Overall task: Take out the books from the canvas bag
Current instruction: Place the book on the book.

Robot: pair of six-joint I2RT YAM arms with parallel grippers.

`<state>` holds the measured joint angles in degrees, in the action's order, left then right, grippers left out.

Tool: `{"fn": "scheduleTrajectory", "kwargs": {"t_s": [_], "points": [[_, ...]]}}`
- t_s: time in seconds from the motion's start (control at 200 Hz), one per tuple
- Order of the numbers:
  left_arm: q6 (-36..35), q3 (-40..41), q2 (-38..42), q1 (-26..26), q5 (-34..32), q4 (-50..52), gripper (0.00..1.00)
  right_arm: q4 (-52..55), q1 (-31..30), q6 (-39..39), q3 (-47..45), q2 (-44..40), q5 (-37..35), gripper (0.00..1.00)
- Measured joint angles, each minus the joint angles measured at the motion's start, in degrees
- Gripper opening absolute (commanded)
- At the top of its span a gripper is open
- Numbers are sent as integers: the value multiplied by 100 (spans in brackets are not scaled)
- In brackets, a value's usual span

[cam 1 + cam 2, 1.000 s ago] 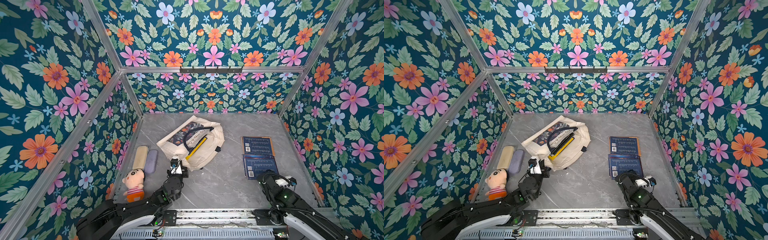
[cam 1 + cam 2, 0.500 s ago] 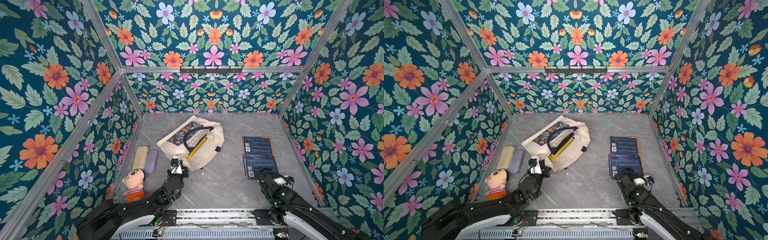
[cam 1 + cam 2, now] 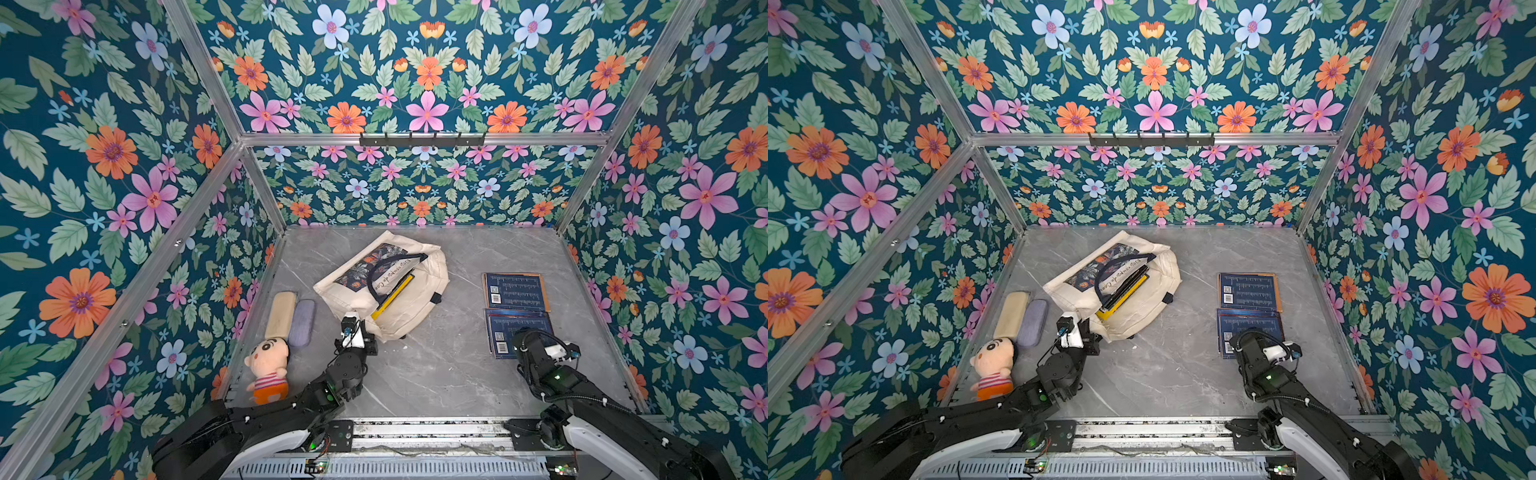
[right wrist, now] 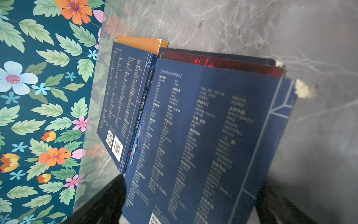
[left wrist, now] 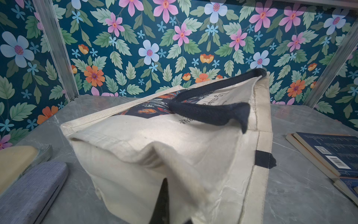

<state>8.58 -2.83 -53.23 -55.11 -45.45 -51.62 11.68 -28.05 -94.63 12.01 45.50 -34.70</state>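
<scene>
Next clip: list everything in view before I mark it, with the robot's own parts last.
canvas bag: one, cream with dark floral print and navy handles, lying mid-table, mouth open
books in bag: count unclear, one yellow-edged, in the mouth
blue books: two covers showing, flat at the right; a dark red cover shows under the near one
beige case: one, left edge
grey case: one, beside the beige one
plush doll: one, peach, striped top, near-left corner
hook rack: one, black, back rail
left gripper: shut on the bag's near edge
right gripper: open, astride the near blue book
</scene>
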Motion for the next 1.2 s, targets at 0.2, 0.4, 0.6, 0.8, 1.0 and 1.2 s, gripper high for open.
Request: {"fn": "scheduleTrajectory", "kwargs": {"t_s": [0.2, 0.4, 0.6, 0.8, 1.0, 1.2], "points": [[2, 0, -7, 0, 2, 0, 0, -302, 66, 72, 48, 284, 61, 99], [2, -9, 22, 0, 4, 22, 0, -125, 90, 57, 155, 199, 225, 99], [2, -9, 31, 0, 31, 42, 0, 601, 90, 46, 313, -398, 293, 99], [2, -9, 68, 0, 46, 61, 0, 1172, 90, 122, 328, -999, 317, 99], [0, -9, 140, 0, 87, 76, 0, 629, 79, 809, 337, -804, 800, 98], [-20, 35, 271, 0, 173, 101, 0, -479, -682, 1598, 848, 256, 1180, 93]]}}
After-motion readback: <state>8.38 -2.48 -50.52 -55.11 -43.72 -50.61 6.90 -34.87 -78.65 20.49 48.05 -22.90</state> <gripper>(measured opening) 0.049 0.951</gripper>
